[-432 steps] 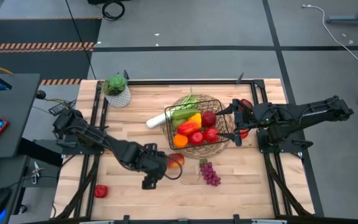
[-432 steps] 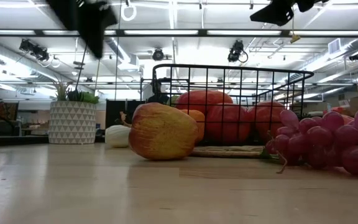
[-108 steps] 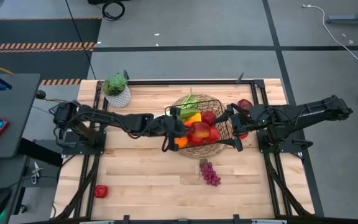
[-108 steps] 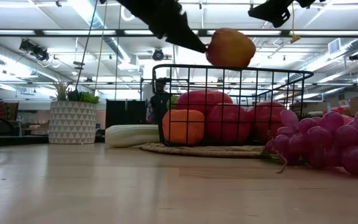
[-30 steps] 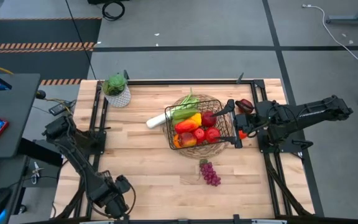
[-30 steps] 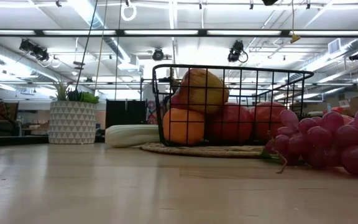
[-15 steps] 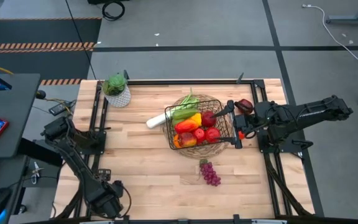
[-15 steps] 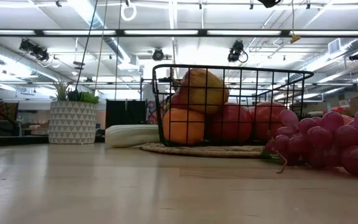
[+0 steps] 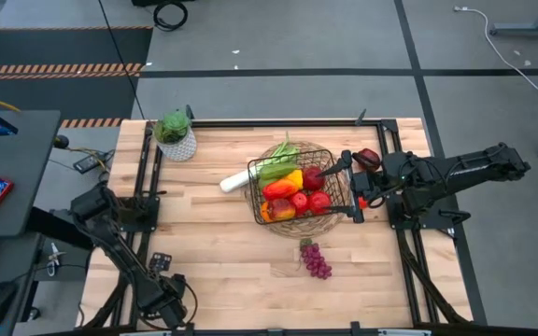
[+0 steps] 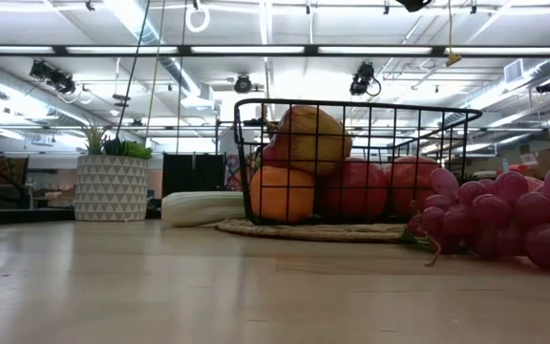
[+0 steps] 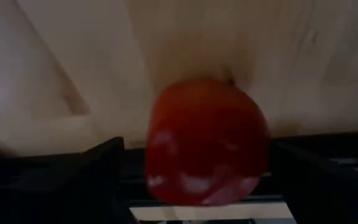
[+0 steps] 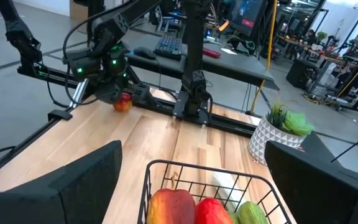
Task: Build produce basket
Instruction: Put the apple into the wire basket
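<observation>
The black wire basket stands on a round woven mat mid-table. It holds red, orange, yellow and green pieces. A white-and-green leek leans out over the basket's left side. Purple grapes lie on the table in front of it. My left gripper is at the near left corner. It is open, with its fingers on either side of a small red piece, which rests on the wood. My right gripper is open at the basket's right rim.
A potted plant in a white patterned pot stands at the far left corner. Another red piece lies by the right arm, outside the basket. Bare wood lies between the grapes and my left gripper. Black rails run along both sides of the table.
My left gripper has moved a long way toward the table's left edge at the near left corner, coming down low over the red piece. The basket has kept still, but the red-and-yellow apple from the table is now in it, and my right arm has moved a little.
</observation>
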Available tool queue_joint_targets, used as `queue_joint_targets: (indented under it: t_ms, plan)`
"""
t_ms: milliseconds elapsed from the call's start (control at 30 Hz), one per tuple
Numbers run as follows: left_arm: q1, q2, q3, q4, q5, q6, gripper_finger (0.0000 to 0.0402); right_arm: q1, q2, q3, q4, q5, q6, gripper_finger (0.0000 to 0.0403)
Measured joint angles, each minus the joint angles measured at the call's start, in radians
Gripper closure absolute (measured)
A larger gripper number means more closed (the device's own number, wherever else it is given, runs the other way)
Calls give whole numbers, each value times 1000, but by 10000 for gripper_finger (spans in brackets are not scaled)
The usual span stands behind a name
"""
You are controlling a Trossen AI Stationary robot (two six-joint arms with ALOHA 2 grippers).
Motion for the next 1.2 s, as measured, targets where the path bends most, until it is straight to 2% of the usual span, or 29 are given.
queue_joint_targets:
  t_ms: [433,733,1033,1133,1200]
  plan:
    - [-2,55,0,22,1,-26,13,0,0,0,1,-11,0,3]
    - [20,55,16,1,20,-23,65,0,0,0,1,-11,0,3]
    - [109,54,136,-203,-15,104,130,0,0,0,1,-11,0,3]
    - [124,54,165,-209,-50,105,135,0,0,0,0,-11,15,3]
    - [124,54,170,-206,-94,71,125,1,0,0,-2,-11,52,3]
